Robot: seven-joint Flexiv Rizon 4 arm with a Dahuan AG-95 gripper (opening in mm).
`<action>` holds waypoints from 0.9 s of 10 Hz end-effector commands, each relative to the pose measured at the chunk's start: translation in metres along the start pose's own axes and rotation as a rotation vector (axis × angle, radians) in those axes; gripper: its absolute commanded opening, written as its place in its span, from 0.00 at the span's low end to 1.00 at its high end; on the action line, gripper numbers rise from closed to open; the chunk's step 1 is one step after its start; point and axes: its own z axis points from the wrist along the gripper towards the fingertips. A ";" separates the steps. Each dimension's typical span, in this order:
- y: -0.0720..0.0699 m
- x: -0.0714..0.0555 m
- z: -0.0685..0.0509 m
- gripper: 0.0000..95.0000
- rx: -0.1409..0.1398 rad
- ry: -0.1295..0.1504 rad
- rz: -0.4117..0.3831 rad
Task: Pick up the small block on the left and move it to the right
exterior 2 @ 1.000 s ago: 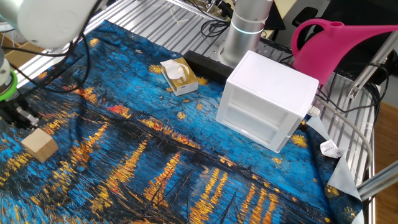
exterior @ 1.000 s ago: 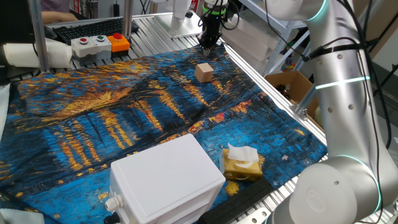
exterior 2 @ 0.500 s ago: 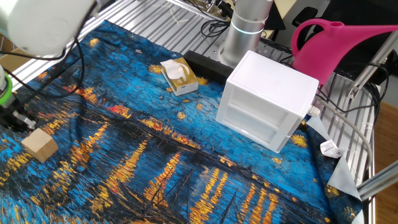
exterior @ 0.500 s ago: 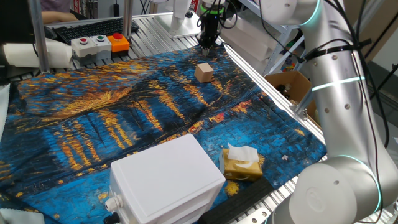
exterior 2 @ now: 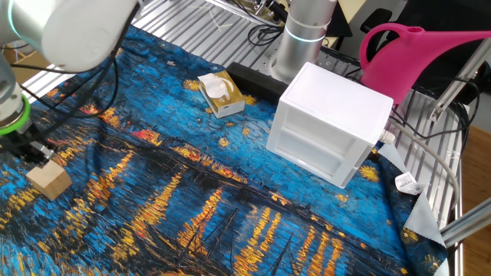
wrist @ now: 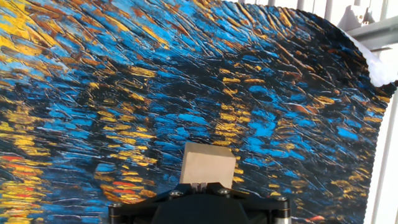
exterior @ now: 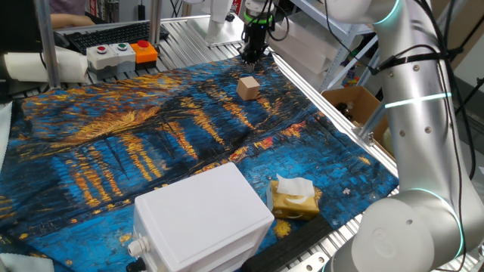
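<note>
Closed end effector (exterior: 250,54) grips nothing above the small block (exterior: 248,88); white box (exterior 2: 331,123) sits empty

No words, numbers, brand names or signs can be read in any of the three views. The blue and gold painted cloth (exterior: 151,143) over the table carries only brush-stroke pattern, and the small plain tan wooden cube (wrist: 208,163) shows unmarked faces. The large white plastic box (exterior 2: 331,123) is blank on the sides that show.
</note>
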 end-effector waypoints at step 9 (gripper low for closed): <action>-0.001 -0.005 0.004 1.00 -0.027 -0.011 0.082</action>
